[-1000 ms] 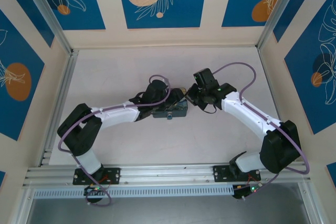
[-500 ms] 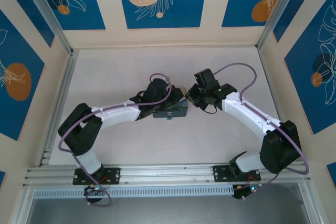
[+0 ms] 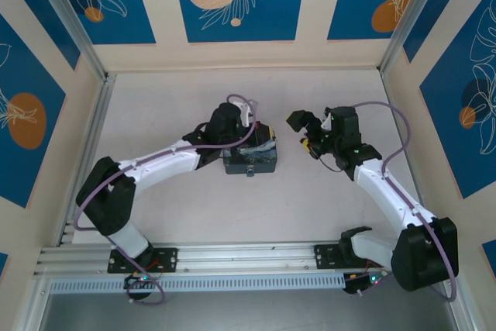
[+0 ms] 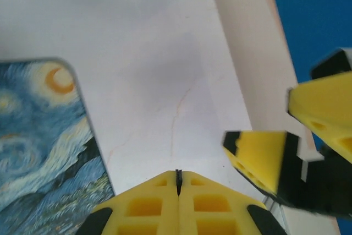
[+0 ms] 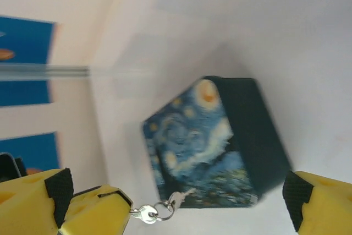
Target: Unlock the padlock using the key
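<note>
**Left gripper pinches the key beside the tin**

The left gripper [image 4: 177, 184] has its yellow pads pressed flat together, with a thin dark sliver caught in the seam. In the right wrist view the key [image 5: 144, 213] pokes out of that seam. A small ring [image 5: 163, 209] hangs on its free end, and a pale link trails from the ring toward the tin [image 5: 203, 136]. The Starry-Night-printed tin lies flat on the table [image 4: 154, 53], just below and to the left of this gripper. The padlock [image 3: 250, 172] shows as a small blue-grey knob on the tin's wall facing the arm bases, behind the left gripper. Its shackle is too small to make out. Ahead and to the right, the right gripper [image 3: 304, 133] hangs apart from the tin with its jaws spread wide, holding nothing.
</note>
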Robot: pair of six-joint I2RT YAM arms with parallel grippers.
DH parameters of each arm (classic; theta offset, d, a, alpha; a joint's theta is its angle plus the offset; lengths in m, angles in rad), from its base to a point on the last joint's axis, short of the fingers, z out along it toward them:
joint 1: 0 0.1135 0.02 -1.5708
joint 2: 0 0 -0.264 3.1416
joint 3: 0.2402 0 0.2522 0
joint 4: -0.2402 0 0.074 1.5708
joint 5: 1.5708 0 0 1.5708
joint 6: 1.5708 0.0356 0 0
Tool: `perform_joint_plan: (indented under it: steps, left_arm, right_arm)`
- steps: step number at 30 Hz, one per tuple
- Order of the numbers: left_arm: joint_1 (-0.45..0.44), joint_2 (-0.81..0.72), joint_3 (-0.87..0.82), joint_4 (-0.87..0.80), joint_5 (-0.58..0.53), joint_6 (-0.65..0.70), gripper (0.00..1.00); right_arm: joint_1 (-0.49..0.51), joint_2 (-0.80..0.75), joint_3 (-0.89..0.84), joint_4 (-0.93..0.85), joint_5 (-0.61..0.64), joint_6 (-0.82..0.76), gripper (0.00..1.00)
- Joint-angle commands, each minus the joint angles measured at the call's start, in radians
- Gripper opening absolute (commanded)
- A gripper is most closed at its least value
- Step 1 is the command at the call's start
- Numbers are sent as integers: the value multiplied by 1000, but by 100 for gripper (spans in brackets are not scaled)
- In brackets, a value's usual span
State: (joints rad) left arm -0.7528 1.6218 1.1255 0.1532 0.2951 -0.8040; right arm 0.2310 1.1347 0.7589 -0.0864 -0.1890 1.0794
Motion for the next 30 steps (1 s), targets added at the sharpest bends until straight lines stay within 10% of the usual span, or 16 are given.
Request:
perform_joint_plan:
  steps: [1, 6, 13, 30]
  left_arm:
    - [46, -38, 4, 64, 107, 105, 0]
    - [87, -43, 14, 135, 181, 82, 0]
    - [101, -52, 22, 216, 272, 82, 0]
    - [130, -13, 15, 435, 342, -85, 0]
  right_arm:
    - [-38, 22, -70, 379, -255, -5, 99]
    - [-56, 61, -92, 596, -346, -11, 94]
    - [-56, 71, -81, 697, -462, -54, 55]
    - [-28, 138, -59, 765, -521, -45, 51]
